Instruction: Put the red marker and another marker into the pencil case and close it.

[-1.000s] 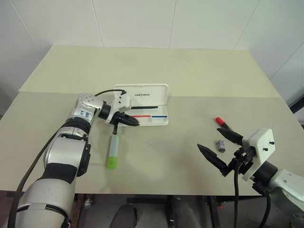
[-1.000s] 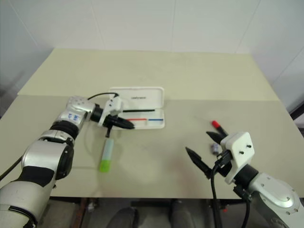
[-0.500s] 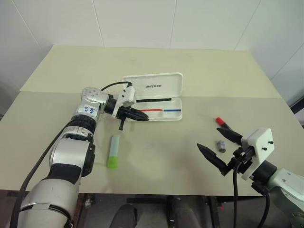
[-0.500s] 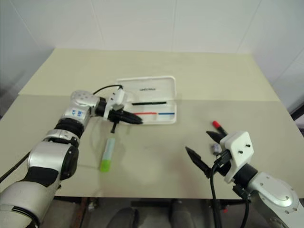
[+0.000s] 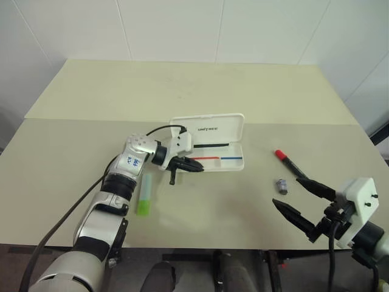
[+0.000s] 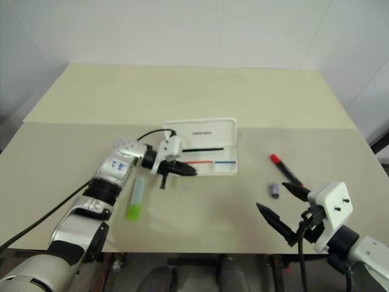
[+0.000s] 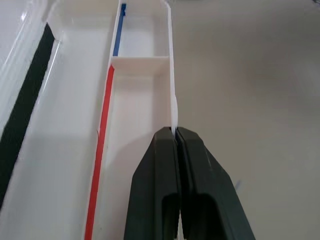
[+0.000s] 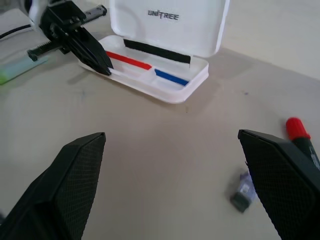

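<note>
Plainly the right arm is the nearer one to the red marker [image 5: 289, 163]: it lies on the counter [image 5: 243, 201] at about twelve o'clock from the right fingers [image 5: 302, 204], which gape wide and carry nothing. Its long axis runs from ten o'clock, red cap, to four o'clock. A small grey lump [image 5: 281, 185] sits just beside it. The left fingers [image 5: 198, 167] are pressed together on the near rim of the open pencil case [image 5: 209, 141], empty inside. The green highlighter [image 5: 144, 194] lies at seven o'clock from them, pointing roughly twelve to six, closer to the left arm.
</note>
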